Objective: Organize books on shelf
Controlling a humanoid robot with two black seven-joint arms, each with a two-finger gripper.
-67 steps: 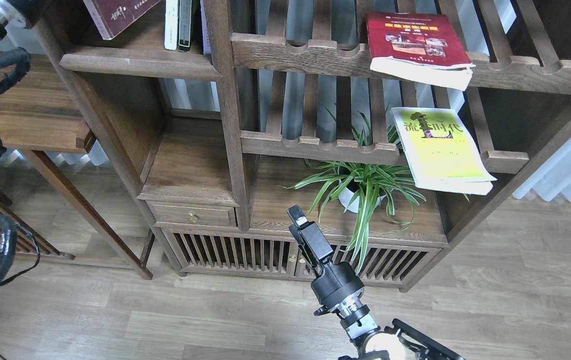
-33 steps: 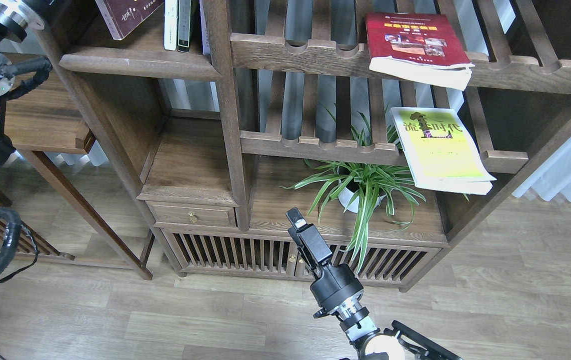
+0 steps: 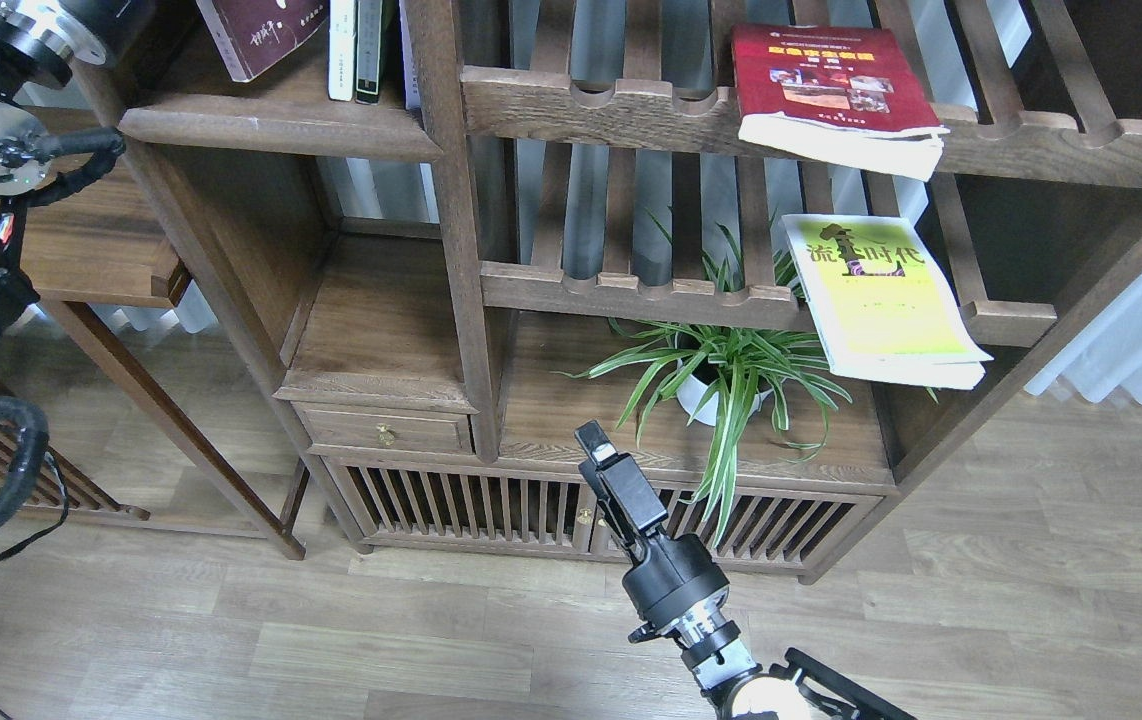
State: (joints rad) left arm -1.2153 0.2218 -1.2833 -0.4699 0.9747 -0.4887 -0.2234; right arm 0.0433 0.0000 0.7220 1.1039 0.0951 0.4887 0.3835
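Note:
A dark maroon book (image 3: 261,35) leans tilted on the top left shelf (image 3: 281,125), its upper part cut off by the frame. Beside it stand a white book (image 3: 342,50) and a dark book (image 3: 369,50), both upright. A red book (image 3: 831,90) lies flat on the upper slatted rack, overhanging its front rail. A yellow-green book (image 3: 881,300) lies flat on the lower slatted rack, also overhanging. My left arm (image 3: 1,150) rises along the left edge and its gripper is above the frame. My right gripper (image 3: 594,443) points up in front of the cabinet, empty, and its fingers cannot be told apart.
A spider plant in a white pot (image 3: 721,385) stands on the lower right shelf under the yellow-green book. A small drawer (image 3: 386,432) and slatted cabinet doors (image 3: 471,510) lie below. A wooden side table (image 3: 81,240) stands at the left. White curtains (image 3: 1141,340) hang at the right.
The maroon book has shifted right and stands a little more upright. My left arm's joints have moved right. My right gripper has barely moved.

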